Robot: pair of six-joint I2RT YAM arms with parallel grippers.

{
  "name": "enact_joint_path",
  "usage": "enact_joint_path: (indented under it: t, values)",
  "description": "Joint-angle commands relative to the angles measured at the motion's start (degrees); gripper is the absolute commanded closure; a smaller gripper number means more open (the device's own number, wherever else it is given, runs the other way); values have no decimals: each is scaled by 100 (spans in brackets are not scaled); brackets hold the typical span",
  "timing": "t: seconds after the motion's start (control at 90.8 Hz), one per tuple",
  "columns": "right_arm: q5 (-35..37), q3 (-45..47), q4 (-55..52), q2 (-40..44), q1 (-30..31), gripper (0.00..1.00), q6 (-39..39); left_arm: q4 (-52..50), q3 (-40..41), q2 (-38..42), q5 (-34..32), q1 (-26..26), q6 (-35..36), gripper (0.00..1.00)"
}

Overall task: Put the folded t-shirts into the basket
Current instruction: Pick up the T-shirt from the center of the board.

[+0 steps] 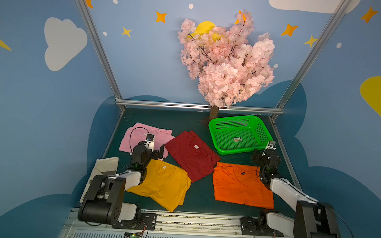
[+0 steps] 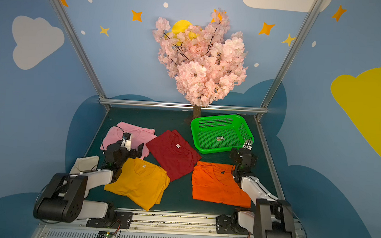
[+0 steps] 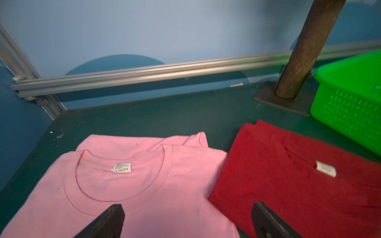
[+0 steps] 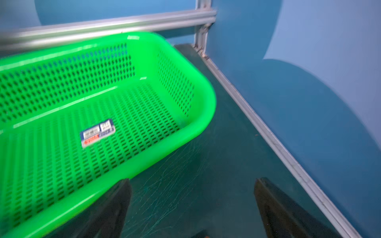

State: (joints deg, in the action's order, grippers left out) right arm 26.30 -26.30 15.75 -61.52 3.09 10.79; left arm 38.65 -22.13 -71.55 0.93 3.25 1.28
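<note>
Your right claw (image 4: 192, 181) is wide open beside the green basket (image 4: 204, 107) with a sticker (image 4: 97, 133) inside, and your left claw (image 3: 186, 206) is wide open over the pink shirt (image 3: 134, 185).

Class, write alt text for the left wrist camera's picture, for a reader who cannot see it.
A folded light pink t-shirt lies neck label up on a dark green table, under the open left gripper. A dark red t-shirt lies beside it, with a green basket and a brown trunk beyond.
</note>
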Motion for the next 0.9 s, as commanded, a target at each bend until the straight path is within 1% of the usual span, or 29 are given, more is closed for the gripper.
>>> enact_joint_path:
  t: [0.0, 0.022, 0.088, 0.121, 0.176, 0.242, 0.297, 0.308, 0.319, 0.385, 0.441, 0.496, 0.573, 0.661, 0.727, 0.815, 0.892]
  values:
    - [563, -239, -1570, 823, -26, 2, 1465, -1368, -432, 440, 55, -26, -994, 0]
    - [420, -242, -1719, 957, -19, 2, 1660, -1380, -452, 475, 291, -26, -1140, 0]
    - [-528, -274, -2041, 1367, 17, 3, 1658, -1292, -479, 494, 949, 8, -1645, 1]
    - [-833, -335, -2264, 1495, 92, 3, 1800, -1288, -516, 470, 1182, 51, -1933, 2]
    - [-1044, -460, -2715, 1625, 333, 3, 2017, -1439, -602, 423, 1291, 220, -2349, 4]
    - [-1047, -701, -3427, 1520, 680, 3, 2068, -1872, -771, 373, 1304, 553, -2676, 7]
    - [-1077, -891, -3922, 1230, 968, 3, 2013, -2386, -935, 357, 1305, 988, -2754, 8]
    - [-1089, -932, -3970, 1160, 993, 3, 2049, -2386, -965, 359, 1300, 1210, -2755, 8]
    - [-1113, -961, -4051, 1089, 1014, 3, 2072, -2484, -993, 356, 1289, 1322, -2747, 8]
    - [-1350, -1139, -4545, 683, 1052, 3, 1984, -2992, -1135, 346, 1010, 2050, -2699, 8]
    - [-1330, -1312, -4868, 392, 1036, 3, 1942, -3223, -1219, 257, 830, 2633, -2716, 9]
    - [-1290, -1424, -5053, 115, 931, 2, 1831, -3377, -1331, 103, 755, 3163, -2733, 11]
    - [-1495, -1481, -5111, -158, 706, 2, 1710, -3595, -1509, -177, 572, 3827, -2689, 12]
    - [-1772, -1551, -5217, -346, 470, 4, 1536, -3746, -1768, -670, 558, 4444, -2555, 14]
    - [-1677, -1603, -5368, -408, 283, 4, 1467, -3922, -2056, -1057, 625, 4877, -2528, 16]
    - [-1522, -1588, -5457, -430, -75, 4, 1399, -3869, -2354, -1536, 677, 5350, -2615, 17]
    - [-1557, -1535, -5443, -498, -455, 4, 1408, -3689, -2554, -2021, 679, 5564, -2779, 17]
